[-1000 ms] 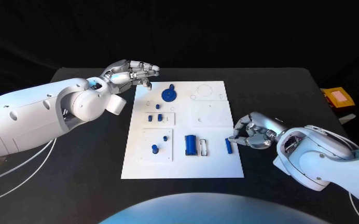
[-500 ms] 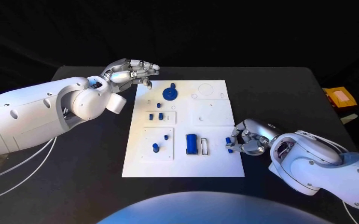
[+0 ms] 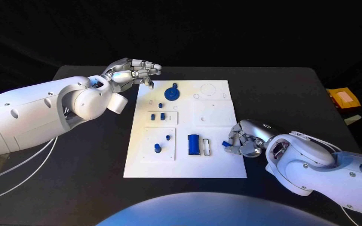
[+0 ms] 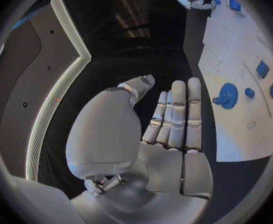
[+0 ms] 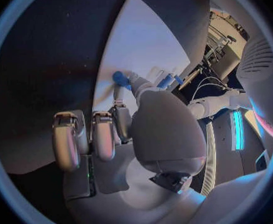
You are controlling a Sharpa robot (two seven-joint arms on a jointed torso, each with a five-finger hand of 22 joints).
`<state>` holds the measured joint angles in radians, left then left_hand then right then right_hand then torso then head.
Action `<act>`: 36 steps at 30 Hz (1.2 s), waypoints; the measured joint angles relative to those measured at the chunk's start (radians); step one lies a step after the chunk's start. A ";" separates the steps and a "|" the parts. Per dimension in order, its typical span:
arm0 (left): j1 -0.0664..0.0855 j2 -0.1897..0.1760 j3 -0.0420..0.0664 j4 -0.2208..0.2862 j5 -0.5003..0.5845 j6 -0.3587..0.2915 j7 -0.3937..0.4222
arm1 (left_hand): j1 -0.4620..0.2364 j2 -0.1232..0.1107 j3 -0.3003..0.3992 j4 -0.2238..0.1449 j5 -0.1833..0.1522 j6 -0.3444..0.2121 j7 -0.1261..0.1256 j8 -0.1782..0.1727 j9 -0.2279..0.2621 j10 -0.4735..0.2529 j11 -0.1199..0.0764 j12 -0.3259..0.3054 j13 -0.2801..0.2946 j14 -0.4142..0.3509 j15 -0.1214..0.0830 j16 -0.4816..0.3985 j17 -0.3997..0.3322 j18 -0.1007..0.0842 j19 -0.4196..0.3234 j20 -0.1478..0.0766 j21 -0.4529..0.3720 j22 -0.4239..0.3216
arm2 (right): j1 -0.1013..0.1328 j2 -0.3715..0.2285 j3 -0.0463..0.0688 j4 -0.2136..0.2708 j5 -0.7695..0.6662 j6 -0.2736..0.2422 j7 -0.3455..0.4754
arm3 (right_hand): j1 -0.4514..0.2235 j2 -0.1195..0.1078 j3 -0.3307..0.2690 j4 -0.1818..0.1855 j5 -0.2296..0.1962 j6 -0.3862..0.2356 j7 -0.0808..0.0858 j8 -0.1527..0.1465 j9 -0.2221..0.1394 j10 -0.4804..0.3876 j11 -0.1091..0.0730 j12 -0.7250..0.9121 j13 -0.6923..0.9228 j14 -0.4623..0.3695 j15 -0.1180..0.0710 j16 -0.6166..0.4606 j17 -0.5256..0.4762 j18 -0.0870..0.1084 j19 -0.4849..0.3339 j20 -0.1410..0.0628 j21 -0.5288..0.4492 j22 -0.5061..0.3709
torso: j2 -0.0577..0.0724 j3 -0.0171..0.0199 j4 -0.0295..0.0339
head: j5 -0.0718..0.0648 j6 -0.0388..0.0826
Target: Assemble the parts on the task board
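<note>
The white task board (image 3: 215, 113) lies in the middle of the black table. My right hand (image 3: 246, 142) sits at the board's near right edge and pinches a small blue bar (image 3: 226, 143), which stands tilted between thumb and fingertip; the right wrist view shows that bar (image 5: 119, 77) at the fingertips. My left hand (image 3: 136, 72) hovers over the board's far left corner and holds nothing, its fingers (image 4: 176, 112) straight and close together. On the board are a blue round gear (image 3: 172, 94), two small blue pegs (image 3: 156, 116), a blue block (image 3: 193, 144) and more small blue pieces (image 3: 157, 148).
A narrow white frame (image 3: 206, 147) lies beside the blue block. An orange and yellow box (image 3: 341, 97) sits at the table's right edge. Bare black table surrounds the board on every side. The left wrist view shows the board (image 4: 235, 129) with the gear (image 4: 226, 95).
My right hand has moved in over the board's right edge to the small blue bar, which now sits tilted. The left hand has stayed put.
</note>
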<state>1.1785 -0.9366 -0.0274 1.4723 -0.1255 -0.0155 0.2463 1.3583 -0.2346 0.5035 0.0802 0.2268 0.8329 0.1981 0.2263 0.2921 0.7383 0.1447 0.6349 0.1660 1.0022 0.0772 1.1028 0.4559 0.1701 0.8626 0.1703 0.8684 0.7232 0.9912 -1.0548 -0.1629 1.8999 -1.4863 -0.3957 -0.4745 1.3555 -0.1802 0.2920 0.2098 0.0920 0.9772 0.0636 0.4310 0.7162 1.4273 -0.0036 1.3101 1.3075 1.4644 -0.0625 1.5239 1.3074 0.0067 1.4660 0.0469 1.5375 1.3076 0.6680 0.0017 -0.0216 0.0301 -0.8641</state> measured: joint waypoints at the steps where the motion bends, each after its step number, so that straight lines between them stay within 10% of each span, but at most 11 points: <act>1: 0.000 0.000 0.000 0.000 0.000 0.000 0.000 | 0.000 0.000 0.000 0.000 0.000 0.000 0.000 0.000 0.000 0.000 0.000 0.000 0.000 0.000 0.000 0.000 0.000 0.000 0.000 0.000 0.000 0.000 | -0.001 0.002 0.000 0.001 -0.009 0.001 0.000 | 0.007 -0.002 0.010 -0.006 0.000 0.003 0.003 0.000 0.000 0.000 0.000 0.000 0.000 0.000 0.000 0.000 0.000 0.000 0.000 0.000 0.000 0.000 | 0.000 0.0000 0.0000 | 0.000 0.000; 20: 0.000 -0.001 0.000 0.001 0.000 0.001 -0.002 | 0.000 0.000 0.000 0.000 0.000 0.000 0.000 0.000 0.000 0.000 0.000 0.004 -0.001 0.000 0.000 0.000 0.000 0.000 0.000 0.000 0.000 0.000 | -0.004 -0.004 -0.008 0.033 -0.069 -0.010 -0.011 | -0.032 0.014 0.128 0.048 0.235 0.006 0.000 0.010 -0.089 0.009 -0.009 0.000 0.000 0.000 -0.007 0.000 0.000 0.000 0.000 -0.008 0.030 0.000 | -0.001 -0.0001 0.0006 | -0.003 0.002; 36: 0.000 0.001 0.000 0.002 0.000 -0.001 0.000 | 0.000 0.000 0.000 0.000 0.000 0.000 0.000 0.000 0.000 0.000 0.000 0.004 -0.001 -0.004 -0.004 0.004 -0.001 0.000 0.000 0.000 0.000 0.000 | 0.031 0.044 -0.008 0.056 0.196 -0.092 0.003 | -0.119 0.020 0.220 -0.006 0.165 -0.006 0.005 0.024 -0.085 0.014 -0.014 0.000 0.000 0.000 -0.007 0.000 0.000 0.000 0.000 -0.008 0.030 0.000 | 0.000 -0.0006 0.0007 | -0.002 0.001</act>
<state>1.1785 -0.9354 -0.0274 1.4743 -0.1254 -0.0166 0.2467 1.3583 -0.2346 0.5036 0.0801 0.2268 0.8329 0.1980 0.2263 0.2921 0.7383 0.1447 0.6388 0.1652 0.9986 0.0736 1.1067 0.4551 0.1701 0.8630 0.1700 0.8684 0.7233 1.0221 -1.0105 -0.1707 1.9562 -1.2902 -0.4873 -0.4718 1.2367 -0.1607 0.5123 0.2042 0.2575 0.9709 0.0684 0.4546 0.6310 1.4417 -0.0178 1.3102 1.3074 1.4645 -0.0700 1.5239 1.3073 0.0068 1.4661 0.0392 1.5675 1.3073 0.6678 0.0012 -0.0209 0.0279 -0.8634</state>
